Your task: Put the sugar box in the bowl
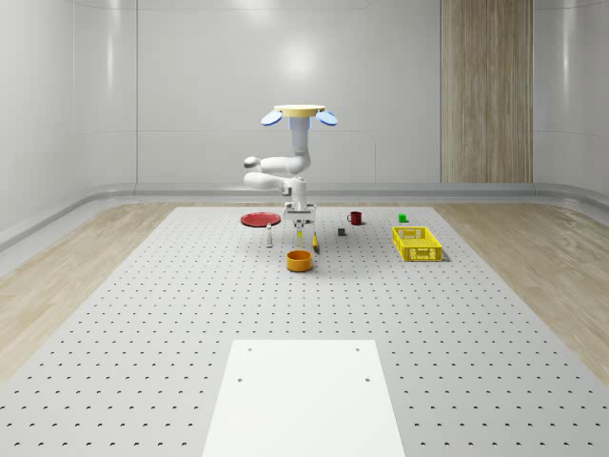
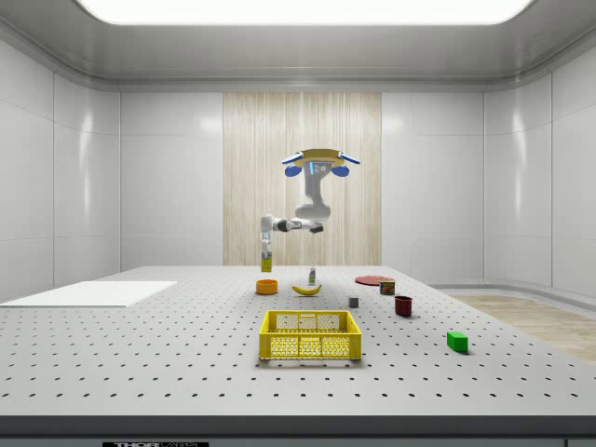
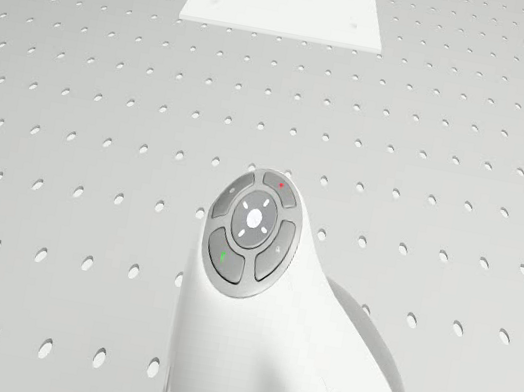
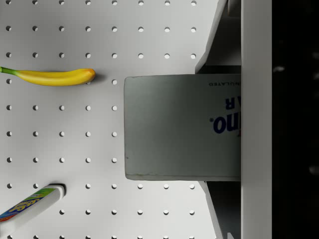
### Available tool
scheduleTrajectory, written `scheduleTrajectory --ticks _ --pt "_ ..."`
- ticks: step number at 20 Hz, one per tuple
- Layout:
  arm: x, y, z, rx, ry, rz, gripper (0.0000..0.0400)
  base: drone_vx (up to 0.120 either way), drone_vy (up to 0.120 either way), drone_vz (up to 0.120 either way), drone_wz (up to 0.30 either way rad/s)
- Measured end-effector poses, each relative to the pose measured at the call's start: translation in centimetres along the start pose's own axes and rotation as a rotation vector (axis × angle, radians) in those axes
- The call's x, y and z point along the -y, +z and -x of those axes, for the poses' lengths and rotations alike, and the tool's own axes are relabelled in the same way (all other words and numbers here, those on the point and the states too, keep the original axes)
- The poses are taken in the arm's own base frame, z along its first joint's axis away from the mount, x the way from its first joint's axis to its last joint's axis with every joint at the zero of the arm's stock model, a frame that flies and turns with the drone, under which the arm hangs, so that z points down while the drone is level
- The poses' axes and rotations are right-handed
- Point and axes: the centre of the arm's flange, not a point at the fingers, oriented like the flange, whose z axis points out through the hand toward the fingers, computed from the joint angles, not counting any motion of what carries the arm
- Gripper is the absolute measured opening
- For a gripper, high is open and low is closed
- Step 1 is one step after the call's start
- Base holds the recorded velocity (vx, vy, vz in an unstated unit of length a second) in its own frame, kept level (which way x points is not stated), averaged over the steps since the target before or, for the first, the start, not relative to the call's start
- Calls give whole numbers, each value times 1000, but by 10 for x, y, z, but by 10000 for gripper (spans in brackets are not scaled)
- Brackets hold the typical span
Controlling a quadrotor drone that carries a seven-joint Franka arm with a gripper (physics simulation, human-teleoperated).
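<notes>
Your drone [image 1: 300, 115] hovers above the middle of the perforated tabletop [image 1: 143, 314], arm folded downward. The gripper [image 2: 266, 253] pinches the sugar box [image 4: 182, 127], holding it in the air directly above the orange bowl [image 1: 300, 260]. Just beside the bowl, toward the far edge, lie a banana [image 4: 52, 76] and a marker [image 4: 27, 204], with a yellow crate [image 1: 417, 243] nearer the whole-scene view's right edge.
</notes>
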Motion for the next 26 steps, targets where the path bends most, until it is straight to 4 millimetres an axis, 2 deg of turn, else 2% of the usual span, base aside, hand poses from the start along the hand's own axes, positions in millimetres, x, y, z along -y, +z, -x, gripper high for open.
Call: scheduleTrajectory --ticks 20,25,26 --pt "0 86 0 -1 1 0 164 0 0 0 0" --pt "0 101 1 -1 1 1 164 0 0 0 0" --pt "0 102 1 0 1 0 215 0 0 0 0"
